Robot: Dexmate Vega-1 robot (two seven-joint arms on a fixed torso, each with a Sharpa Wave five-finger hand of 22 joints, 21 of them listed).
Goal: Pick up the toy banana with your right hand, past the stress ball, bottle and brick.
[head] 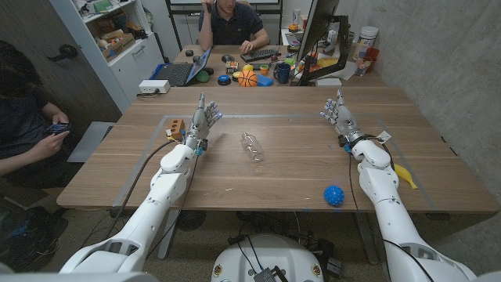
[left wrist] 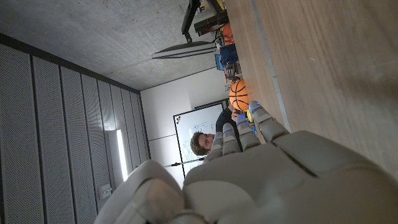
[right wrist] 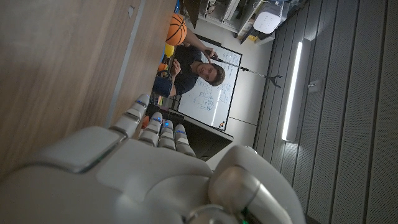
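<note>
— Where's the banana (head: 402, 175)?
— Near the table's (head: 290, 168) right edge, a curved yellow plastic thing lying just beside the right forearm, on its outer side, nearer the front edge than the right hand (head: 338, 115).
— Is that hand holding anything?
— Nothing. Its pale, segmented fingers are spread and pointing away over the wood. The left hand (head: 205, 117) is the same, fingers apart and empty.
— And the rest?
— A knobbly blue ball (head: 334, 194) sits near the front edge, left of the right forearm. A clear ribbed bottle (head: 251, 146) lies on its side mid-table between the arms. A small blocky brick (head: 177, 127), orange and brown, sits just left of the left hand.
— Anyone around?
— One person sits at the far end by a laptop (head: 182, 71), another at the left edge.
</note>
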